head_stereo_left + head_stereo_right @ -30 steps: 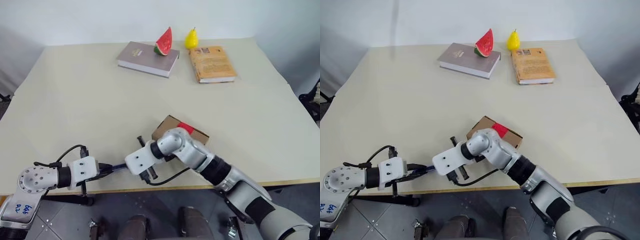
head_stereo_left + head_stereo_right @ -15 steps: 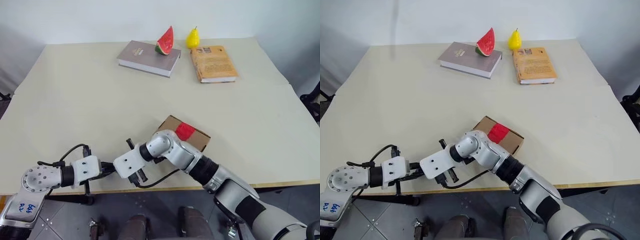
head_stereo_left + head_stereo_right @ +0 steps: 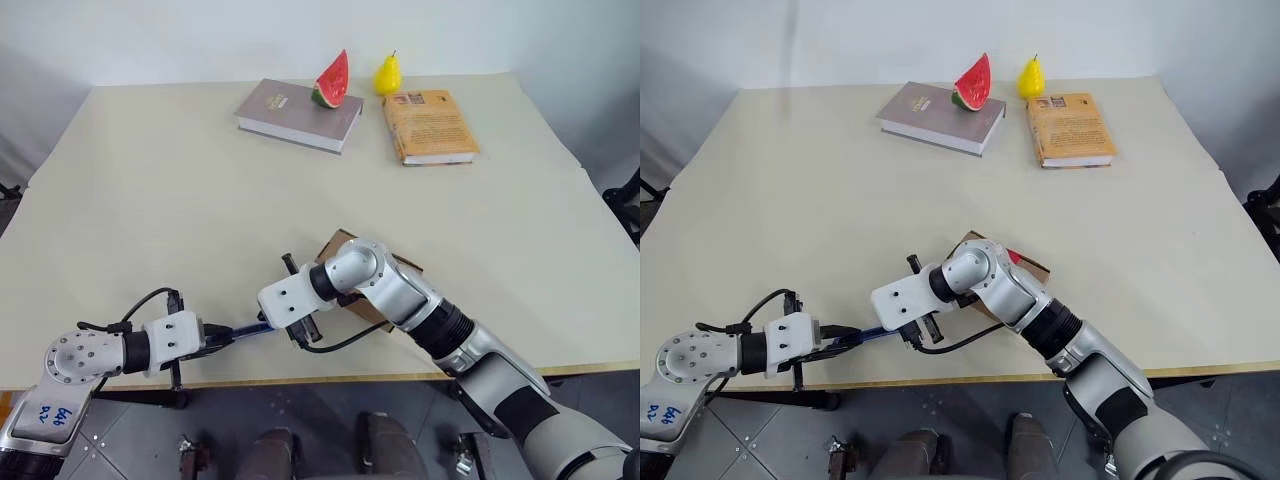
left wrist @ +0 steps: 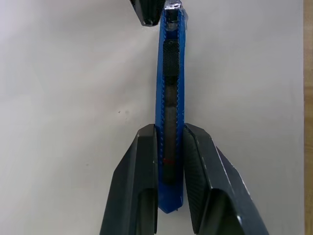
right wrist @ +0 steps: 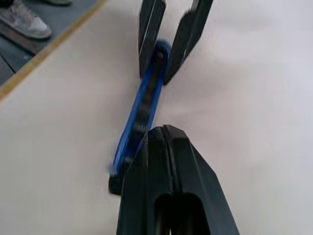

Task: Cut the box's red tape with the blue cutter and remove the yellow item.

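Observation:
My left gripper is shut on the blue cutter, which lies flat near the table's front edge and points toward my right hand. My right gripper is shut with nothing in it; its tips sit just above the cutter's far end. The brown box lies behind my right forearm, with one corner showing. A sliver of the red tape peeks out above the arm. The yellow item is in view.
At the far side lie a grey book with a watermelon slice on it, a yellow pear and an orange book. The table's front edge runs just below both hands.
My right hand reached left toward the cutter, then drew back up and to the right, now covering most of the red tape. The left gripper and cutter stayed put.

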Tool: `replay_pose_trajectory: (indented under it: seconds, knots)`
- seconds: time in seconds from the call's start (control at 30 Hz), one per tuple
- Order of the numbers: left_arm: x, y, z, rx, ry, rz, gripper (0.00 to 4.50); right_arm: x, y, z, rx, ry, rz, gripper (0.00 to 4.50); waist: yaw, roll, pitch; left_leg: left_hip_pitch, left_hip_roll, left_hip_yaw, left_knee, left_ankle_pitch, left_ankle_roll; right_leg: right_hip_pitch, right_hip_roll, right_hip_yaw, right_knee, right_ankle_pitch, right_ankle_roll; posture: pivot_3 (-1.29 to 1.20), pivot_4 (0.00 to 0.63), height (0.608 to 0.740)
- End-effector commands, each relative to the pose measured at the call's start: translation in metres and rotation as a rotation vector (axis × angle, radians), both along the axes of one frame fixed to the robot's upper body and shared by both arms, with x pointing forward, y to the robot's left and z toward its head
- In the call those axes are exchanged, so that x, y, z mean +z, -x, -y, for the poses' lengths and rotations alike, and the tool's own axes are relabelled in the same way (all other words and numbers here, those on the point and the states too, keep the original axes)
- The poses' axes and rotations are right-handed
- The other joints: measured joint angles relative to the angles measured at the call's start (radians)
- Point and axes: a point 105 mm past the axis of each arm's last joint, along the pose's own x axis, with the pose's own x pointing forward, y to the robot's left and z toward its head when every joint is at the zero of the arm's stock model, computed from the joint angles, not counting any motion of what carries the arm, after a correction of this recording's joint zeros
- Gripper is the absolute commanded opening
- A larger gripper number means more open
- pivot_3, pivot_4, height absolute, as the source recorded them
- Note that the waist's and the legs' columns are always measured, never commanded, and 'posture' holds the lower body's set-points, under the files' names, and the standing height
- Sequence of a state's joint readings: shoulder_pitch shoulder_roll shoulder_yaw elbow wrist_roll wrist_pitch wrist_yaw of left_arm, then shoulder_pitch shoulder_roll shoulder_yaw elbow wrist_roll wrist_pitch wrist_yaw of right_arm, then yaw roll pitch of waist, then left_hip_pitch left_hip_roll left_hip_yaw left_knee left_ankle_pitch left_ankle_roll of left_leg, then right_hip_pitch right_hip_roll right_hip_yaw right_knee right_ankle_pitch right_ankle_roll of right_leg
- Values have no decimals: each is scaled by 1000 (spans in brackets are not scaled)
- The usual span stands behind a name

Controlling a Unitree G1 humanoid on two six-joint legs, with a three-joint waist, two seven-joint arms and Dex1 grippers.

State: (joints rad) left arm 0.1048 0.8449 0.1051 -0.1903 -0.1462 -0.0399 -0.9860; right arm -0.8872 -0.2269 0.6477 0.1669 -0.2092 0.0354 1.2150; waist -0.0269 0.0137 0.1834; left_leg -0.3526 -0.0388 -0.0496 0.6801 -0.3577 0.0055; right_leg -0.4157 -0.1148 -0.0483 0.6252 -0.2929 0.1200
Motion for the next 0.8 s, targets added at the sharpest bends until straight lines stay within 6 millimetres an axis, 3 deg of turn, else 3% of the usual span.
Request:
replay_pose_trajectory:
  seconds: [0.03, 0.43, 0.8]
  knots:
    - [-20, 10, 3, -17, -24, -98, 391, -7, 3, 1, 30, 25, 22, 33, 0, 0, 0, 0, 0, 0, 0, 0, 0, 0, 0, 0, 0, 0, 0, 0, 150, 740]
    - [-19, 10, 3, -13, -28, -95, 391, -25, 2, -1, 16, 48, -4, 33, 0, 0, 0, 1, 0, 0, 0, 0, 0, 0, 0, 0, -3, 0, 0, 0, 150, 740]
    - [-17, 10, 6, -17, -9, -84, 391, -19, 13, -34, 59, -35, -42, 33, -1, 3, -1, 1, 0, 0, 0, 0, 0, 0, 0, 1, -2, 0, 0, 0, 150, 740]
